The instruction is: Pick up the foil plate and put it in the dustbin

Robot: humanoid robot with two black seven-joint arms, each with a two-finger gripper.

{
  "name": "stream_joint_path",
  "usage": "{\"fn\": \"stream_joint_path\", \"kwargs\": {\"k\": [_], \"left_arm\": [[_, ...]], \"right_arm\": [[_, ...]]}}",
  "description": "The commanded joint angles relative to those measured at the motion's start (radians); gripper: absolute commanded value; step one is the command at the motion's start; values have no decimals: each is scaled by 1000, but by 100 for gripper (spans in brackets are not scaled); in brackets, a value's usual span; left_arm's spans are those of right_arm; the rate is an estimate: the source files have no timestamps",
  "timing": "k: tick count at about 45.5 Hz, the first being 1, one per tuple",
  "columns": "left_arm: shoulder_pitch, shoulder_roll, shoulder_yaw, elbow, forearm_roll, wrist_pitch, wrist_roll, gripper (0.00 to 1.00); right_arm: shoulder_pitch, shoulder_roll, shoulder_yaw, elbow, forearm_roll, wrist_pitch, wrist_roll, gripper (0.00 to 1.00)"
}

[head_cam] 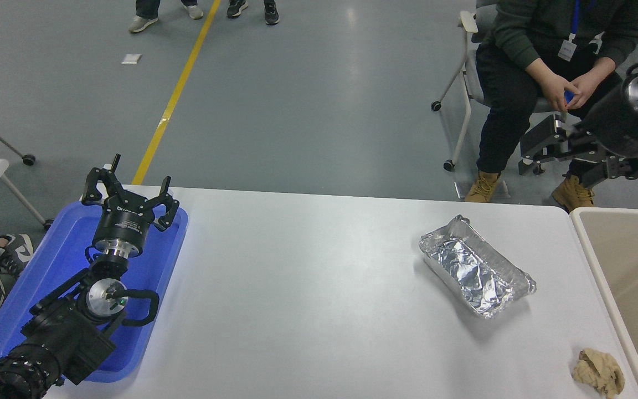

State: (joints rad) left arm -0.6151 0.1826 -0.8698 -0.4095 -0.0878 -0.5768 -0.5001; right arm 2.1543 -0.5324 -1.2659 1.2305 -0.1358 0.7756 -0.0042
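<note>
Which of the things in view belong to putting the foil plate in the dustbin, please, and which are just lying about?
Job:
foil plate, on the table
dustbin, at the table's right end
right gripper, raised and open

Lying about:
blue tray under the parked left gripper
tan wad

Crinkled foil plate (477,274) on table, beige dustbin (629,266) beside

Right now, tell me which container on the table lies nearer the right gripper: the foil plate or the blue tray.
The foil plate, shiny silver, at the table's right side; the blue tray sits far left under the left gripper.
</note>
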Motion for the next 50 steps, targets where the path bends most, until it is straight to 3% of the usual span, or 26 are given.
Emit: {"fn": "stream_joint_path", "kwargs": {"k": [1,19,50], "left_arm": [[0,0,0,0,0,0,0,100],[0,0,0,0,0,0,0,100],[0,0,0,0,0,0,0,100]], "right_arm": [[-88,-66,-15,4,85,-65,0,100],[-335,-101,17,3,272,-340,0,100],[-817,-95,332,-11,272,-743,0,100]]}}
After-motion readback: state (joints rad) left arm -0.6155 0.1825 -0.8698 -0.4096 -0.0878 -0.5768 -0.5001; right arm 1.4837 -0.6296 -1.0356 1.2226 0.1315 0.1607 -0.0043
